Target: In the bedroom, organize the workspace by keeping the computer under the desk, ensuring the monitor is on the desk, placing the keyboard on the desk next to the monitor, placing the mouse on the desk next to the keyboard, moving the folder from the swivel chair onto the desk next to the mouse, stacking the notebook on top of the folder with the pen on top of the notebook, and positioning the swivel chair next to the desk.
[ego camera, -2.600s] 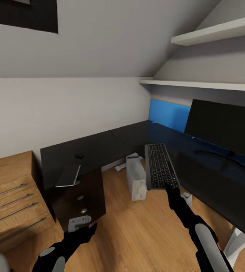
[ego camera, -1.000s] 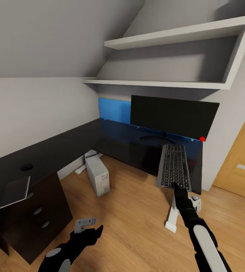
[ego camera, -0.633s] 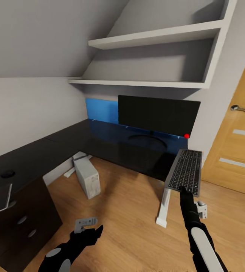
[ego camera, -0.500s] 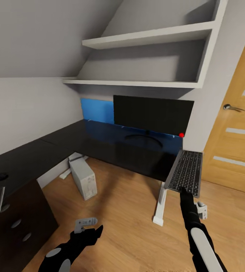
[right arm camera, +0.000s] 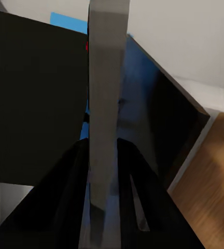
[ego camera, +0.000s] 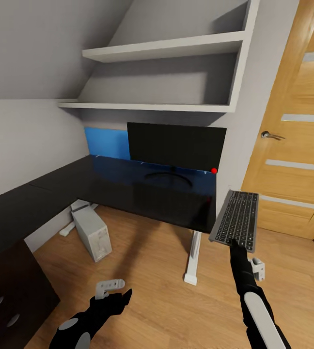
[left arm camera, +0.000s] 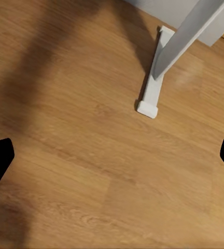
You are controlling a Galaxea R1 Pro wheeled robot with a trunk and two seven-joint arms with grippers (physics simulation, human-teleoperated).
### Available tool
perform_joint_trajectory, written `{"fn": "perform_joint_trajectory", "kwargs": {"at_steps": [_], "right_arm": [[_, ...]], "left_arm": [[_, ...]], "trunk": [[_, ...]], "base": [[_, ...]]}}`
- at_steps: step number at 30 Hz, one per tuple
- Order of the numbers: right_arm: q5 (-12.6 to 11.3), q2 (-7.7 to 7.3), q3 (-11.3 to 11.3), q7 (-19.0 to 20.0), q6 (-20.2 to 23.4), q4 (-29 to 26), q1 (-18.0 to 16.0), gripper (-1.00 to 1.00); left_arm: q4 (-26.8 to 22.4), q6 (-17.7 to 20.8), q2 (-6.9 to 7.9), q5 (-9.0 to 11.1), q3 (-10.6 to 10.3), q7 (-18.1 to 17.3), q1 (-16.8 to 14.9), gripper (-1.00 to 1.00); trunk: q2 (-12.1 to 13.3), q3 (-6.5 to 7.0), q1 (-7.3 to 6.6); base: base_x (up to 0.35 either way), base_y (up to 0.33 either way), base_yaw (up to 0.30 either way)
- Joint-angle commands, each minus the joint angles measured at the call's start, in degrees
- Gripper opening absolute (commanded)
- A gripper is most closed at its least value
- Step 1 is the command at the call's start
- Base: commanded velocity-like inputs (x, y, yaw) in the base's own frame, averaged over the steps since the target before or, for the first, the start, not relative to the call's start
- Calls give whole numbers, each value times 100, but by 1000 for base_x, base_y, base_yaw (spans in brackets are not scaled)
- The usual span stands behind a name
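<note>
The keyboard (ego camera: 235,220) is gripped at its near edge by the right gripper (ego camera: 235,246), held in the air beside the desk's (ego camera: 142,194) right end, past the edge. The camera has swung right since earlier, so the wooden door (ego camera: 292,126) now shows. The right wrist view shows the keyboard (right arm camera: 108,98) edge-on, clamped between the fingers (right arm camera: 70,176). The left gripper (ego camera: 112,296) is spread open over bare floor (left arm camera: 91,171). The monitor (ego camera: 175,145) stands on the desk and the computer tower (ego camera: 91,230) sits on the floor under it. A white desk leg (left arm camera: 169,57) is near.
</note>
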Motion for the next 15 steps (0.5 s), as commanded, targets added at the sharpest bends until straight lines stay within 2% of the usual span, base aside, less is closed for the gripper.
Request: {"fn": "perform_joint_trajectory", "kwargs": {"at_steps": [1, 4, 15], "right_arm": [[-65, -1, 2, 80, 0, -6, -3, -100], [-65, -4, -2, 307, 41, -6, -3, -100], [-66, 12, -9, 409, 12, -6, -3, -100]], "left_arm": [[-9, 25, 1, 60, -5, 55, -3, 100], [-7, 24, 1, 59, -5, 55, -3, 100], [-6, 22, 1, 54, -8, 55, -3, 100]], "trunk": [[-3, -6, 0], [-3, -6, 0], [-3, -6, 0]], "base": [[0, 0, -34], [0, 0, -13], [2, 0, -2]]}}
